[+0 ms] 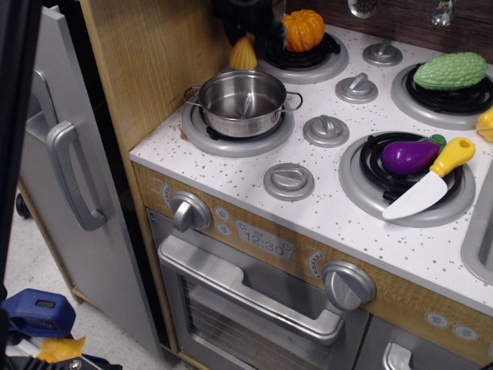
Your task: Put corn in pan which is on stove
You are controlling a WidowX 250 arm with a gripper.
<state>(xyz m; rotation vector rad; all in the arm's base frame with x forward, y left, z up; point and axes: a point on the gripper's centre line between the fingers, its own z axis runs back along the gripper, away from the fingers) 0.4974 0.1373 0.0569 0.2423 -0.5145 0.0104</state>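
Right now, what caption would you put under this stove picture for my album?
Black pincer lifts toy corn just behind the empty steel pot on the toy stove, beside an orange pumpkin.

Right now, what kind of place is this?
Most likely a child's play kitchen: a toy stove with an oven door, a small pan on a burner, and plastic food such as the eggplant.

Even, fairly bright overhead light gleams off the pan (243, 102), with soft shadows and mildly grainy detail.
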